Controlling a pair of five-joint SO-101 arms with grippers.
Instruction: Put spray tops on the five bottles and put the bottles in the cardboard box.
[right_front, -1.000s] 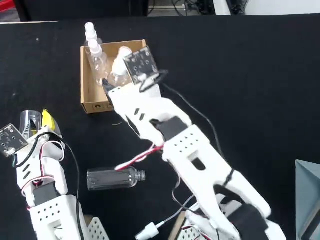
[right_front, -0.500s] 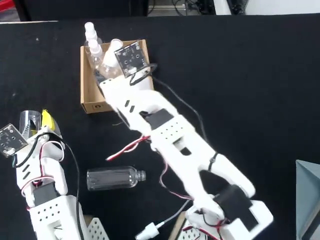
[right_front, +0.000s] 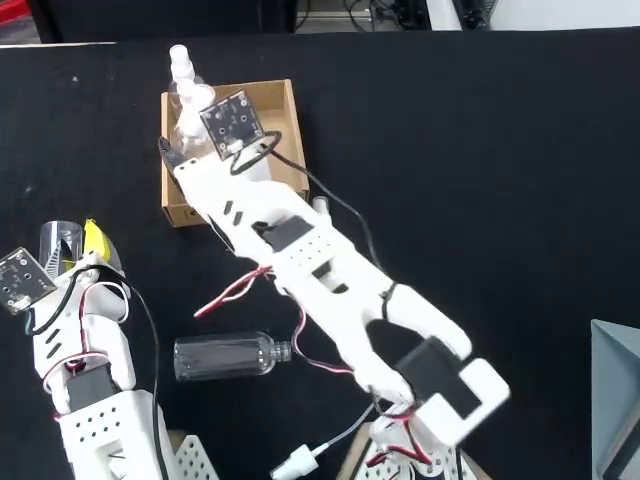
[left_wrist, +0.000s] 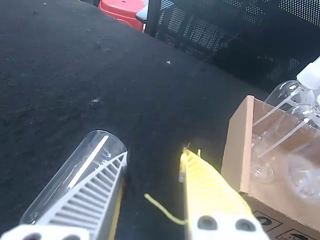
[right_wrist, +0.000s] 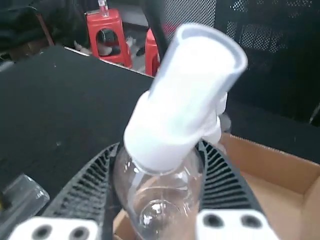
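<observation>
Black table; red stool, mesh chair behind.

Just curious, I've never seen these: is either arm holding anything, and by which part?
The right gripper holds a bottle by its shoulder, just under the spray top, over the box. The left gripper is open and holds nothing.

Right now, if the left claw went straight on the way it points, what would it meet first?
Probably the bare black table. The open left claw aims past the cardboard box, which sits off to one side, though depth is unclear.
</observation>
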